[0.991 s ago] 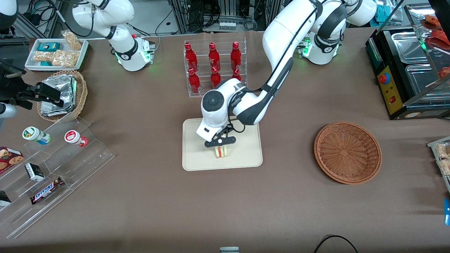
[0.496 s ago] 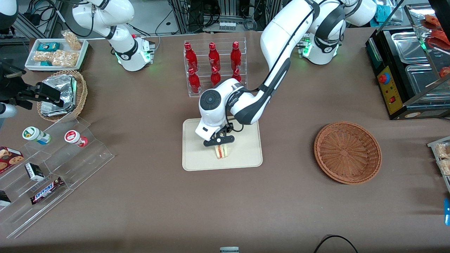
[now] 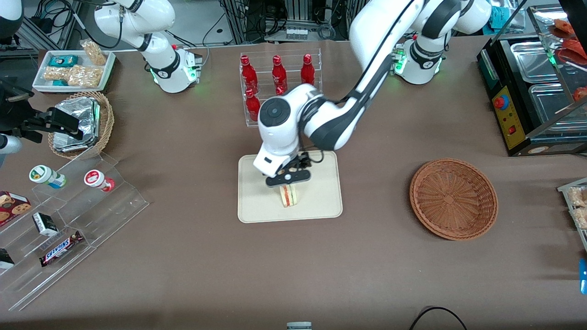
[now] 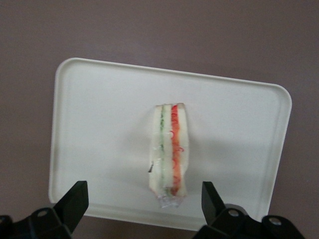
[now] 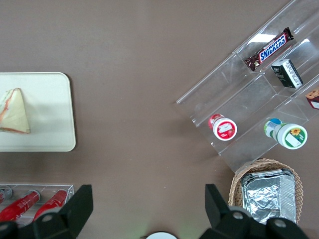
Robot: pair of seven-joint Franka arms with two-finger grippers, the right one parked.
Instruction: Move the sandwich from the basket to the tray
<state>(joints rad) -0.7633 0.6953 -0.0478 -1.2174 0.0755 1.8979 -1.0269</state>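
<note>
The sandwich (image 3: 288, 195) (image 4: 169, 149) (image 5: 13, 112), a pale bread wedge with red and green filling, stands on its edge on the cream tray (image 3: 257, 201) (image 4: 99, 114) (image 5: 55, 99). My left gripper (image 3: 289, 178) (image 4: 143, 198) hovers just above it, open, with the sandwich free between the spread black fingers (image 4: 74, 201) and touching neither. The reddish-brown woven basket (image 3: 453, 198) sits empty toward the working arm's end of the table.
A clear rack of red bottles (image 3: 277, 87) stands next to the tray, farther from the front camera. Toward the parked arm's end are tiered acrylic shelves with snacks (image 3: 64, 220), a pale wicker basket of foil packets (image 3: 80, 123) and a white snack tray (image 3: 73, 68). A black warming cabinet (image 3: 536, 91) is at the working arm's end.
My gripper has risen off the sandwich and the arm has lifted; the sandwich stays standing on the tray where it was.
</note>
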